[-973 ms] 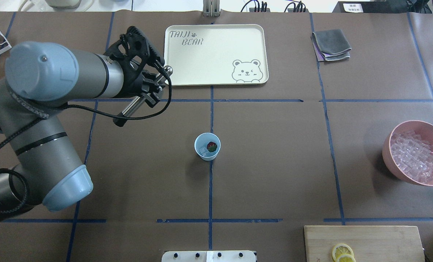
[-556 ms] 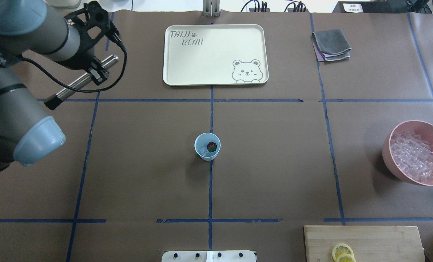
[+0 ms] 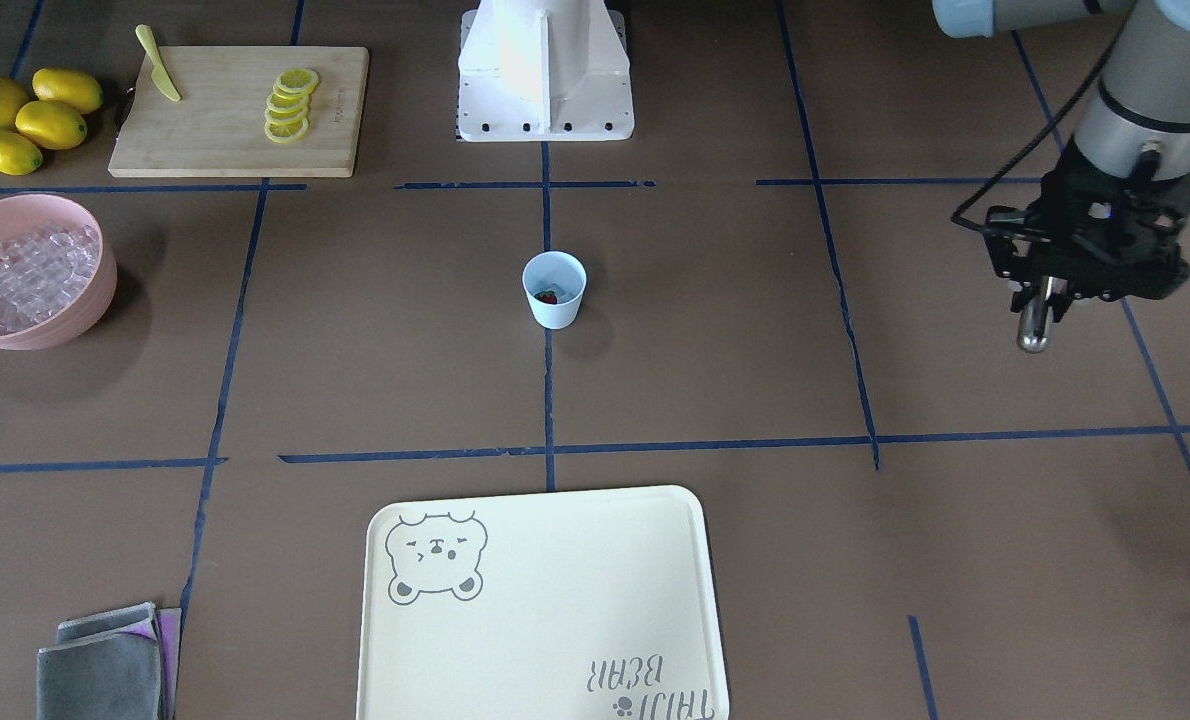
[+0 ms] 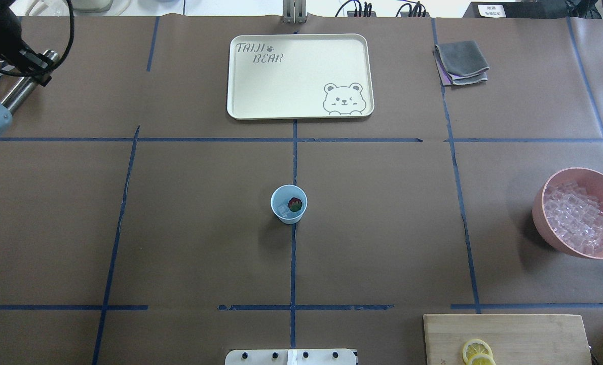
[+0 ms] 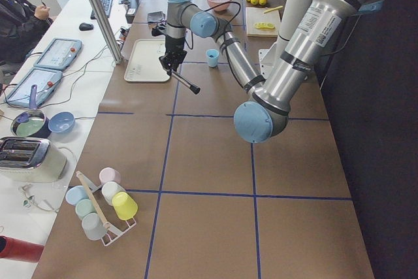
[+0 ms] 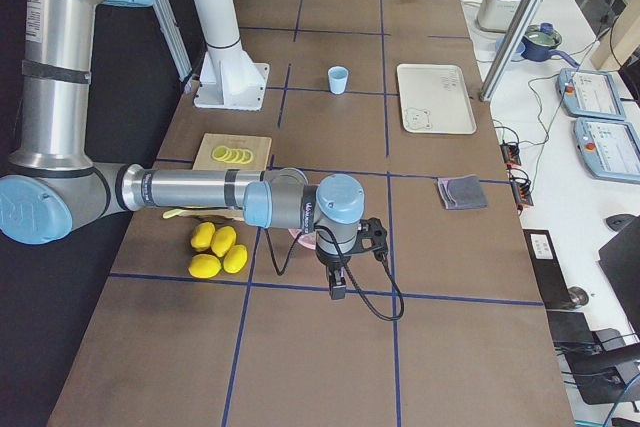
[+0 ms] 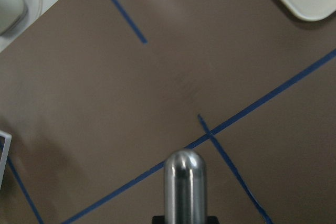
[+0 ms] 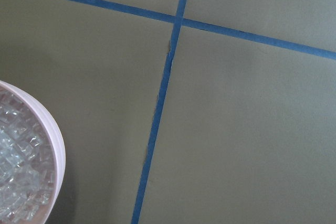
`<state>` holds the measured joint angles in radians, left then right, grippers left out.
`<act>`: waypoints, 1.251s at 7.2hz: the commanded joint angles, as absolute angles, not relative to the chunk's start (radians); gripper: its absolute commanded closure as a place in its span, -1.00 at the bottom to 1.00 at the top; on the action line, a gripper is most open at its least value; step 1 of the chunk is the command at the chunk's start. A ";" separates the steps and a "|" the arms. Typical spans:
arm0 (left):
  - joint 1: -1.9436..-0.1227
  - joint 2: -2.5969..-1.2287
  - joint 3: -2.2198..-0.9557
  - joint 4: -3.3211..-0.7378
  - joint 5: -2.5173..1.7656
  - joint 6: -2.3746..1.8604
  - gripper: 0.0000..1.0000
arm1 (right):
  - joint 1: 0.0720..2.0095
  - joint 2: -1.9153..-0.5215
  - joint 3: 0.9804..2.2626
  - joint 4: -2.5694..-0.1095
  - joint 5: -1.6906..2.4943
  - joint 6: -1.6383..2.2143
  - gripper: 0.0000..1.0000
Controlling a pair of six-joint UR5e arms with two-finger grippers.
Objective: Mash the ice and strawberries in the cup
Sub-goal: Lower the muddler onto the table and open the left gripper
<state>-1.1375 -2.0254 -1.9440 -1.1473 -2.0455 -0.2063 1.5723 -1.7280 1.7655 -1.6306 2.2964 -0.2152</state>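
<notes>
The pale-blue cup [image 4: 288,217] stands upright at the table's centre, also in the front view [image 3: 554,310]. Inside it lie a red strawberry [image 4: 295,204] and a few clear ice cubes [image 4: 283,209]. My left gripper [image 4: 34,62] is at the far left back of the table, far from the cup, shut on a metal muddler rod [image 4: 16,95]. In the front view the gripper [image 3: 1047,288] holds the rod [image 3: 1033,330] with its rounded end down. The rod's tip fills the bottom of the left wrist view [image 7: 185,182]. My right gripper [image 6: 340,269] shows only in the right side view; it is wide open.
A pink bowl [image 4: 539,203] full of ice stands at the right edge. A cream bear tray [image 4: 301,111] lies at the back, folded grey cloths [image 4: 461,62] right of it. A cutting board [image 3: 215,140] with lemon slices, whole lemons [image 3: 25,120] and a cup rack [image 5: 101,207] are nearby.
My left arm has swung the rod away from beside the tray to the far left back corner of the table. The cup and its contents have not moved.
</notes>
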 commanded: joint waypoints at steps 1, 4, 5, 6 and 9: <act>-1.228 -1.948 -1.851 -1.158 -2.100 -0.300 1.00 | 1.572 -1.729 1.766 -1.631 2.296 -0.216 -0.99; -1.275 -1.806 -1.693 -1.379 -2.249 -0.307 1.00 | 1.572 -1.729 1.766 -1.631 2.296 -0.216 -0.99; -1.275 -1.757 -1.640 -1.505 -2.250 -0.317 1.00 | 1.572 -1.729 1.766 -1.631 2.296 -0.215 -0.99; -1.273 -1.712 -1.588 -1.632 -2.250 -0.348 1.00 | 1.572 -1.729 1.766 -1.631 2.296 -0.216 -0.99; -1.269 -1.675 -1.372 -1.962 -2.250 -0.433 1.00 | 1.574 -1.729 1.769 -1.631 2.296 -0.215 -0.99</act>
